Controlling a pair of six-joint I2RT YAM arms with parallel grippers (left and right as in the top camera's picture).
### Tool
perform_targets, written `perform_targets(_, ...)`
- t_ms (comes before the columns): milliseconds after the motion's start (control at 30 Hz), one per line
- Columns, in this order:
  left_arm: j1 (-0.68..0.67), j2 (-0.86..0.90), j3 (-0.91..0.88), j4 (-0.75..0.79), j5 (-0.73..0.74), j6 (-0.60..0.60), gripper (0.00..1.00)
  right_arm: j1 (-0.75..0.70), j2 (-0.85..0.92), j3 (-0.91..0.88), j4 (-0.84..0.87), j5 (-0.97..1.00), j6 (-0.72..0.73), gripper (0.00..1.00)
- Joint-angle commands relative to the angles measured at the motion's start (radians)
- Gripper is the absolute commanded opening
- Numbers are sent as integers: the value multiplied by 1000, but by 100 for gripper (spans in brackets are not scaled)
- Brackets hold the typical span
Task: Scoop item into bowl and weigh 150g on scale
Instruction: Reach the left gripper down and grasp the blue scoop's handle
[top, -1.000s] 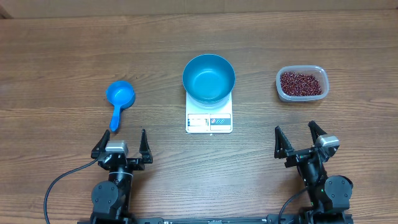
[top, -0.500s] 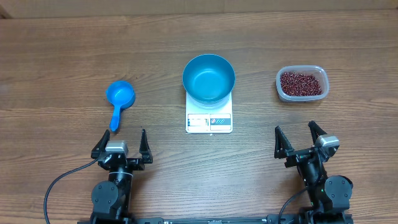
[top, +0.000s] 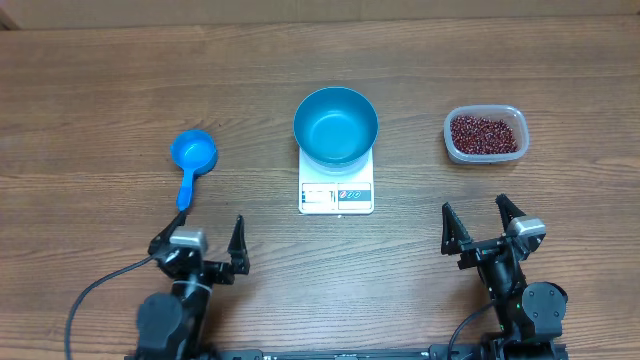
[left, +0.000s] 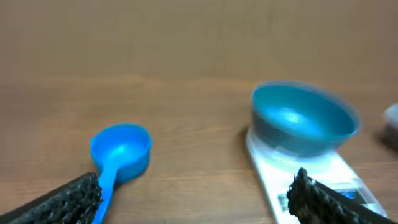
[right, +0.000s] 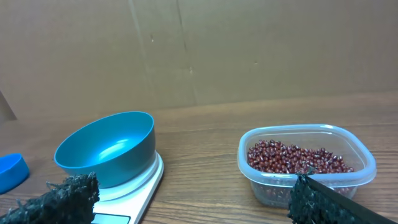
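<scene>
The blue bowl (top: 335, 125) stands empty on the white scale (top: 336, 198) at the table's middle. Red-brown beans (top: 485, 133) fill a clear tub (top: 449, 141) to the right. A small blue scoop (top: 193, 152) lies to the left, its handle pointing toward my left gripper (top: 198, 232). That gripper is open and empty just short of the handle. In the left wrist view the scoop (left: 121, 149) sits left and the bowl (left: 303, 121) right, both blurred. My right gripper (top: 475, 208) is open and empty, below the tub. The right wrist view shows the bowl (right: 106, 149) and the beans (right: 292, 158) ahead.
A brown cardboard wall (right: 199, 50) closes off the far side of the wooden table (top: 100, 80). A black cable (top: 90, 295) trails from the left arm at the near edge.
My left gripper has shifted slightly and turned a little, still open. The right gripper, bowl, scale, scoop and tub have not moved.
</scene>
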Motion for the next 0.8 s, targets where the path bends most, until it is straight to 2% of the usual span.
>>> perform_targets(0,5,32,256,-145,49,-77,100,-3,-8,-10,5,-1,4,100)
perform_targets(133,5,169,534,-377,50,-100,100,-3,-8,-10,5,-1,4,100)
perform_targets(233,5,349,779,-568,50,-99,100,-3,-8,-10,5,-1,4,100)
perform_targets(467,5,898,1424,-1151,42,8,100,-3,-8,-10,5,-1,4,100)
perform_targets(567,5,1088,1595,-1234,29,25,100,-3,-8,-10,5,-1,4,100)
perform_targets(733,5,1281,1674,-1183,35,39,98,-3,-8,-10,5,-1,4,100)
perform_targets(767,5,1315,1673,-1169,28,73,77,-3,-8,-10,5,-1,4,100)
